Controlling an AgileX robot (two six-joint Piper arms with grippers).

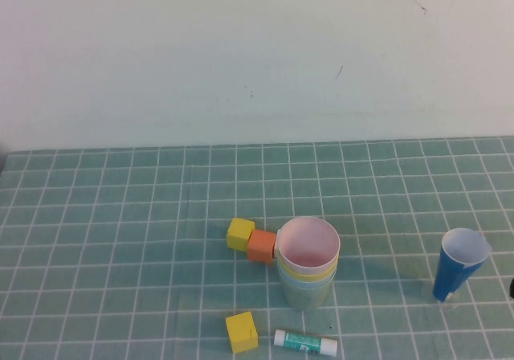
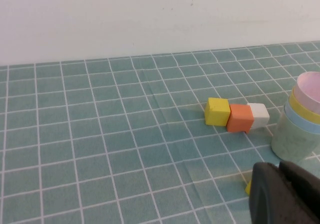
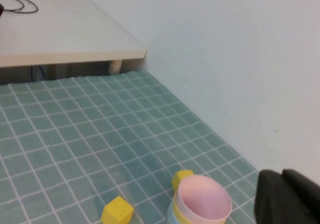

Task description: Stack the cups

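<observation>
The four cups stand nested in one upright stack mid-table: pink cup (image 1: 307, 243) on top, yellow cup (image 1: 299, 274) and light blue cup (image 1: 320, 280) showing as rims, pale green cup (image 1: 305, 297) at the bottom. The stack also shows in the left wrist view (image 2: 295, 141) and the right wrist view (image 3: 202, 199). My left gripper (image 2: 280, 166) is shut and empty, well above the mat a little short of the stack. My right gripper (image 3: 282, 174) is shut and empty, raised beside and apart from the stack. Only a dark tip of my right gripper shows in the high view, at the right edge.
A yellow cube (image 1: 240, 233), an orange cube (image 1: 261, 245) and a white cube (image 2: 258, 115) sit in a row against the stack's left side. Another yellow cube (image 1: 242, 332) and a glue stick (image 1: 305, 342) lie in front. A tall dark blue cup (image 1: 459, 263) stands at the right.
</observation>
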